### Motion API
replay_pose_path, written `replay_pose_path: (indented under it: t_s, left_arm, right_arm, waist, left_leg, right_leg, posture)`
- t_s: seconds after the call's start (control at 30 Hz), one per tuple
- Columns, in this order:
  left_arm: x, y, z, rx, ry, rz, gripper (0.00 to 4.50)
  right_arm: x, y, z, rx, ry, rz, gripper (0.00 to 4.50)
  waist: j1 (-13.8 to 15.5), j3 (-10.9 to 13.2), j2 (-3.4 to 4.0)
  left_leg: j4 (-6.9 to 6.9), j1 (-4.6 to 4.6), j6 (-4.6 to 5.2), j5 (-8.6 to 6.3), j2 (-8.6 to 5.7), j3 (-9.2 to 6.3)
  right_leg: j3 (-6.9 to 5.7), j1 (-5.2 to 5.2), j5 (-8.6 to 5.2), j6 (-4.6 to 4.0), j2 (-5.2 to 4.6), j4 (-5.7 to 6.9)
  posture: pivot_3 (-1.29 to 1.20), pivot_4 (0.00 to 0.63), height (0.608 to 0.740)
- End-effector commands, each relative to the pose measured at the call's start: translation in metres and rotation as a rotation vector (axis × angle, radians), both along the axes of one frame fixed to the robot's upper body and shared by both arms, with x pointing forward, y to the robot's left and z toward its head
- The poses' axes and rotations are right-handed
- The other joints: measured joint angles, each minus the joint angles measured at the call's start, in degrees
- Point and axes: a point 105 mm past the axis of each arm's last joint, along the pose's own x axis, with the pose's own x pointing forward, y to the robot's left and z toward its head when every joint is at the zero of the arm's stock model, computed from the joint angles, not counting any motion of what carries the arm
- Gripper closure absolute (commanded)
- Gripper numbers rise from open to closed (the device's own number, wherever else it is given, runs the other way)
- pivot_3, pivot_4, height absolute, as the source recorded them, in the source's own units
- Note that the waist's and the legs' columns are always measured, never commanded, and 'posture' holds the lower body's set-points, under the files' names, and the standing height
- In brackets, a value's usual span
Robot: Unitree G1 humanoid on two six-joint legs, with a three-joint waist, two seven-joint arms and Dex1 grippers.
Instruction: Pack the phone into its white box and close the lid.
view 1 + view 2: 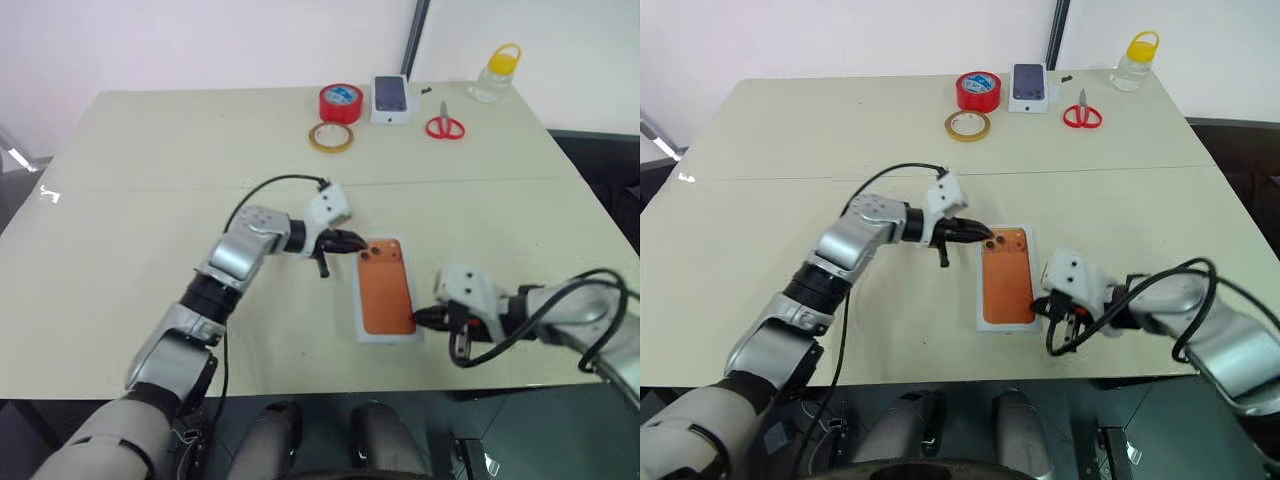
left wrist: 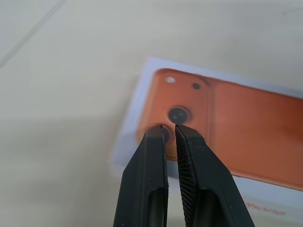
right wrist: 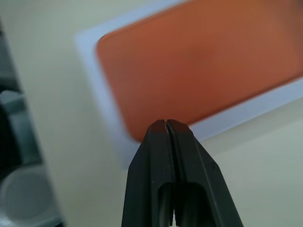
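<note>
The white box [image 1: 361,331], a phone printed on its lid, lies closed near the front of the worktop [image 1: 150,200]. The left gripper [image 1: 362,243], fingers nearly closed and empty, hovers over the printed phone's camera corner. The right gripper [image 1: 420,318], fingers closed and empty, sits at the box's near right corner.

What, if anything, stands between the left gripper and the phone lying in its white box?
The box's lid. The left gripper, fingers nearly shut, is right at the camera corner of the phone printed on the lid. The right gripper, shut, sits at the box's near end.
</note>
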Motion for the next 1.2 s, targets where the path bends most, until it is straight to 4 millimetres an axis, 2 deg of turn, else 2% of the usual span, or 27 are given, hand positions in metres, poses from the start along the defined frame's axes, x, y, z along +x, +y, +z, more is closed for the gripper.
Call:
replay_pose_path:
  t_s: [0.03,0.1,0.17,0.23,0.37,0.47,0.57,0.67,0.77,0.83,1.03,1.2]
  left_arm:
    - [-0.002,-0.002,-0.006,0.066,-0.028,-0.032,4.07]
    - [-0.002,0.000,-0.017,0.111,-0.027,-0.031,4.07]
    - [-0.001,0.000,-0.020,0.114,-0.029,-0.018,4.07]
    - [0.006,0.002,-0.009,0.061,-0.043,0.024,4.07]
    - [0.024,0.024,0.024,-0.063,-0.109,0.141,4.07]
    - [0.033,0.056,0.043,-0.128,-0.156,0.265,4.07]
    - [0.032,0.110,0.052,-0.173,-0.182,0.427,4.07]
    - [0.024,0.144,0.046,-0.160,-0.181,0.548,4.07]
    - [0.015,0.183,0.037,-0.181,-0.146,0.694,4.07]
    - [0.009,0.200,0.030,-0.202,-0.115,0.782,4.07]
    - [-0.016,0.225,0.008,-0.212,-0.100,0.907,4.07]
    - [-0.022,0.229,0.005,-0.261,-0.116,0.960,4.07]
  right_arm:
    - [-0.008,-0.002,-0.009,-0.047,0.009,-0.005,4.44]
    - [-0.006,-0.007,-0.013,-0.074,0.001,-0.035,4.44]
    - [-0.002,-0.009,-0.011,-0.079,-0.024,-0.056,4.44]
    - [0.009,-0.011,-0.001,-0.051,-0.091,-0.088,4.44]
    - [0.038,-0.018,0.030,0.044,-0.299,-0.173,4.44]
    - [0.060,-0.034,0.046,0.091,-0.380,-0.263,4.44]
    - [0.085,-0.047,0.062,0.220,-0.421,-0.365,4.44]
    - [0.097,-0.059,0.070,0.304,-0.421,-0.400,4.44]
    - [0.110,-0.063,0.073,0.353,-0.430,-0.416,4.44]
    - [0.115,-0.064,0.073,0.383,-0.429,-0.404,4.44]
    - [0.114,-0.052,0.064,0.440,-0.353,-0.315,4.44]
    - [0.113,-0.047,0.060,0.470,-0.305,-0.265,4.44]
  waist:
    - [0.08,0.00,0.00]
    - [0.18,-0.03,-0.01]
    - [0.22,-0.12,-0.16]
    - [0.19,-0.13,-0.19]
    - [-0.10,-0.10,-0.24]
    - [-0.13,-0.09,-0.23]
    - [-0.46,-0.10,-0.21]
    - [-0.01,-0.10,-0.20]
    - [0.31,-0.10,-0.21]
    - [0.25,-0.09,-0.21]
    - [-0.18,-0.10,-0.19]
    - [0.06,-0.10,-0.18]
  left_leg:
    - [0.00,0.02,0.00,0.00,0.02,-0.02]
    - [-0.01,0.09,0.00,0.00,0.02,-0.02]
    - [-0.01,0.11,0.00,0.00,0.01,-0.02]
    - [0.00,0.16,0.00,0.00,0.01,-0.03]
    - [0.00,0.17,0.00,0.00,0.01,-0.02]
    - [-0.07,0.11,-0.06,0.03,0.03,-0.01]
    - [-0.09,0.13,-0.08,0.05,0.04,0.01]
    - [-0.10,0.15,-0.09,0.05,0.05,0.01]
    - [-0.08,0.11,-0.08,0.05,0.00,0.00]
    - [-0.06,0.11,-0.08,0.04,0.00,0.00]
    - [-0.09,0.11,-0.08,0.04,0.01,0.02]
    - [-0.09,0.13,-0.08,0.04,0.04,0.01]
  right_leg:
    - [-0.01,0.01,0.00,0.00,0.02,0.01]
    - [-0.02,0.09,0.00,0.00,0.02,0.01]
    - [-0.02,0.15,0.00,0.01,0.01,-0.04]
    - [-0.02,0.21,0.00,0.01,0.01,-0.05]
    - [0.01,0.15,0.00,0.01,0.02,0.02]
    - [0.05,0.01,0.00,0.00,0.04,0.06]
    - [0.08,0.00,0.00,0.00,0.05,0.07]
    - [0.09,-0.01,0.01,-0.01,0.06,0.08]
    - [0.07,0.03,0.00,-0.01,0.00,0.04]
    - [0.07,0.03,0.00,-0.01,0.00,0.03]
    - [0.09,0.01,0.00,-0.01,0.01,0.03]
    - [0.07,0.02,0.01,-0.03,0.02,0.07]
  posture:
    - [0.00,0.150,0.740]
    - [0.00,0.150,0.740]
    - [0.00,0.150,0.740]
    - [0.00,0.150,0.740]
    - [0.00,0.150,0.740]
    - [0.00,0.150,0.740]
    - [0.00,0.150,0.740]
    - [0.00,0.150,0.740]
    - [0.00,0.150,0.740]
    - [0.00,0.150,0.740]
    - [0.00,0.150,0.740]
    - [0.00,0.150,0.740]
